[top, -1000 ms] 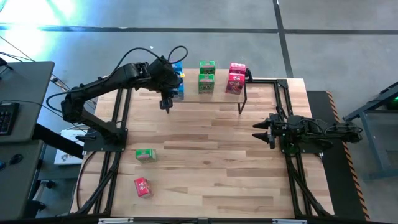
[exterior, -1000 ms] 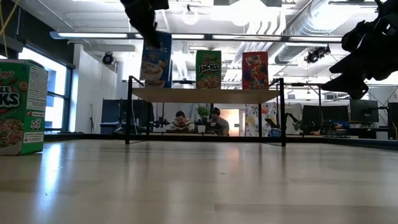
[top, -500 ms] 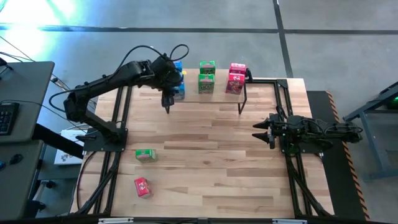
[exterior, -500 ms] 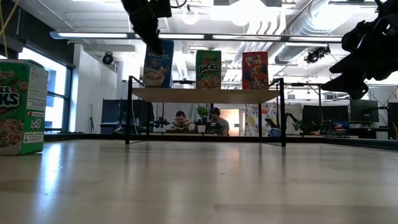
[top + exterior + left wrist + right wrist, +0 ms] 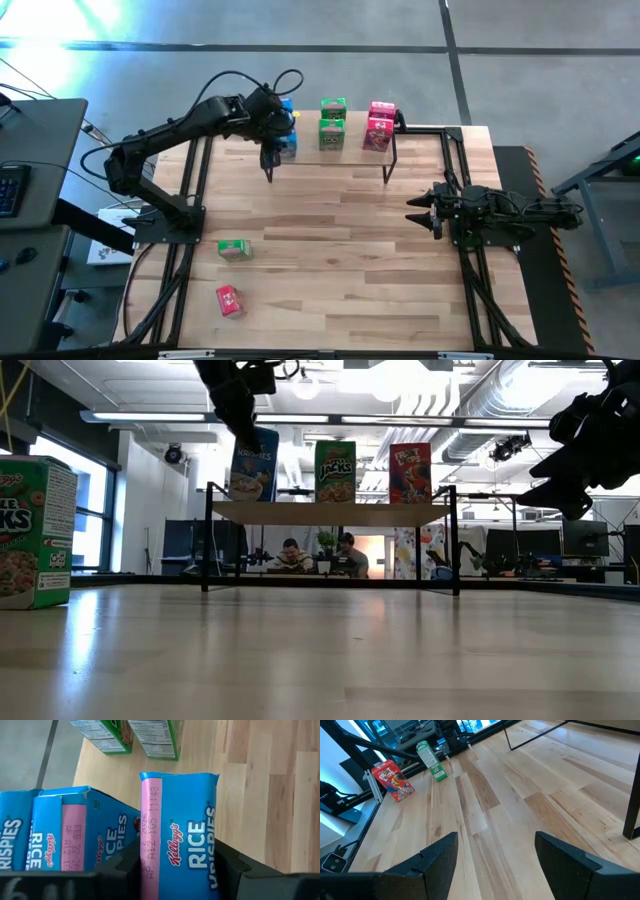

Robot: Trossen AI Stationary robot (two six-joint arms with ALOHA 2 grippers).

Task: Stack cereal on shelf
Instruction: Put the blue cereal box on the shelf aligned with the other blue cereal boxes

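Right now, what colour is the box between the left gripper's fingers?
Blue, with a pink side panel and white Rice Krispies lettering: the cereal box in the left gripper, clearest in the left wrist view.

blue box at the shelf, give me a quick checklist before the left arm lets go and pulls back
1. Blue box between the left gripper's fingers: ok, the fingers flank both its sides.
2. Box over the shelf: ok, at the shelf's left end in the low view.
3. Box fully seated on the shelf top: cannot tell, its base is hidden.
4. Clear of the neighbouring blue boxes: cannot tell, they sit very close.
5. Right gripper out of the way: ok, open and parked at the table's right side.
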